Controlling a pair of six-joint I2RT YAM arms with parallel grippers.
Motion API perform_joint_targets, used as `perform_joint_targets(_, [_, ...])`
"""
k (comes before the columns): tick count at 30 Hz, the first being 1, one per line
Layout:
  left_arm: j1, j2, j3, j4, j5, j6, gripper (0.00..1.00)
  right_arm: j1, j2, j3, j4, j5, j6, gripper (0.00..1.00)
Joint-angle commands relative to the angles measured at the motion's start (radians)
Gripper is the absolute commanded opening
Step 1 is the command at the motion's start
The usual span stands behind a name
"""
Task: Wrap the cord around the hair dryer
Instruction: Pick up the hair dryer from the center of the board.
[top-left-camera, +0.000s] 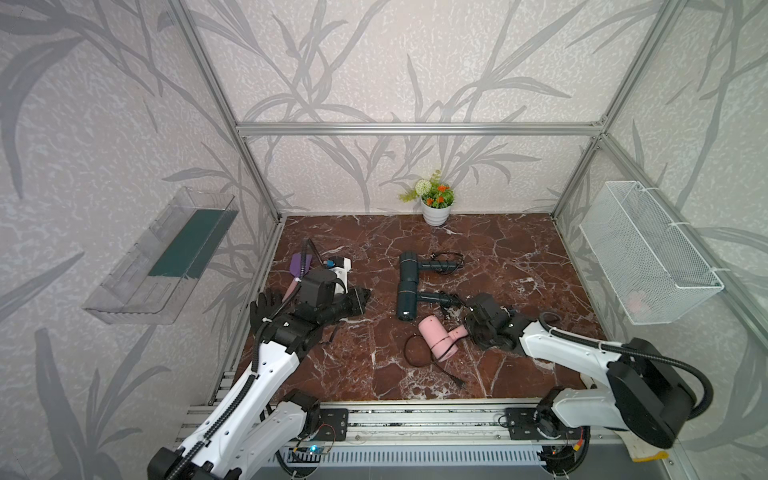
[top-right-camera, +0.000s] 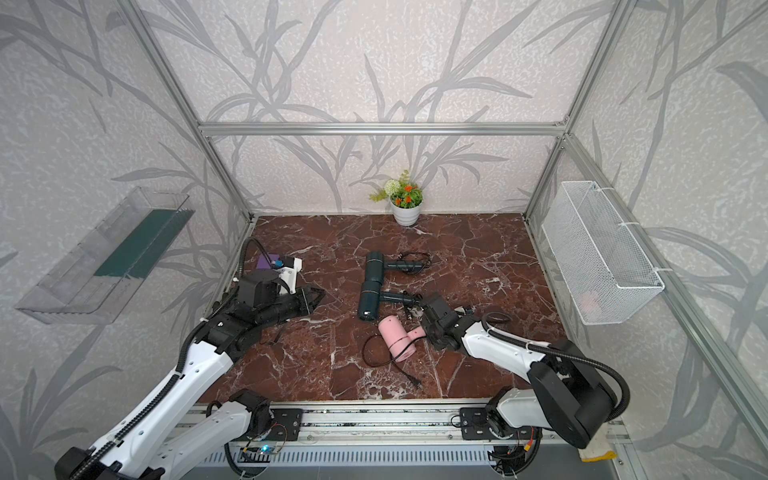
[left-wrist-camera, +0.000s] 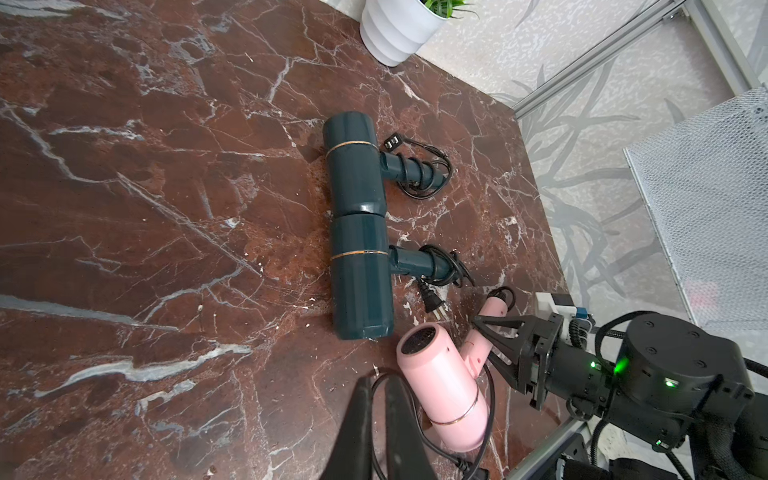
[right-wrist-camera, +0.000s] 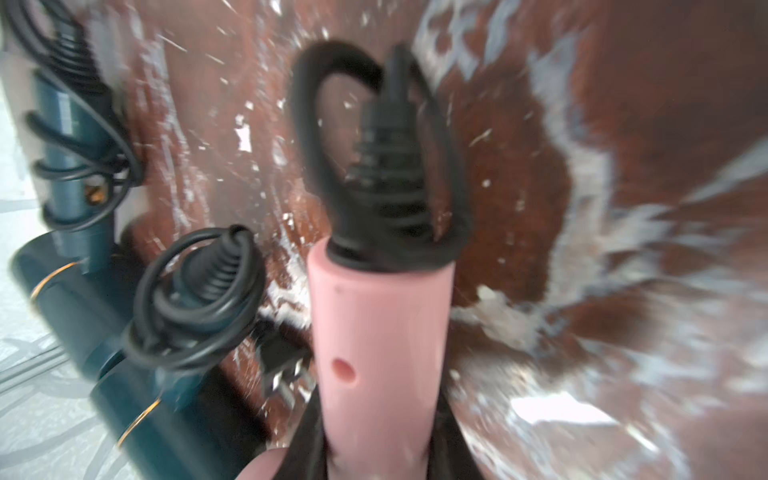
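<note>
A pink hair dryer lies on its side at the front middle of the red marble table. Its black cord trails loose in a loop beside the barrel, and the plug lies toward the front edge. My right gripper is shut on the dryer's pink handle; a short cord loop curls at the handle's end. My left gripper hovers at the left, apart from the dryer, fingers shut and holding nothing.
Two dark teal hair dryers with wrapped cords lie end to end just behind the pink one. A white flower pot stands at the back wall. A wire basket hangs on the right wall and a clear shelf on the left. A purple brush lies at the left edge.
</note>
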Motion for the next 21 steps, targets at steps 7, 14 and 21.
perform_joint_targets(7, [-0.074, -0.080, 0.001, 0.250, 0.155, 0.021, 0.27, 0.021, -0.359, 0.201, -0.123, 0.141, -0.329, 0.00])
perform_joint_targets(14, [-0.213, -0.060, -0.042, 0.646, 0.119, -0.123, 0.55, 0.018, -0.297, 0.267, 0.195, 0.179, -0.469, 0.00])
perform_joint_targets(21, [-0.236, 0.084, -0.034, 0.839, 0.108, -0.269, 0.88, 0.013, -0.199, 0.359, 0.368, 0.147, -0.508, 0.00])
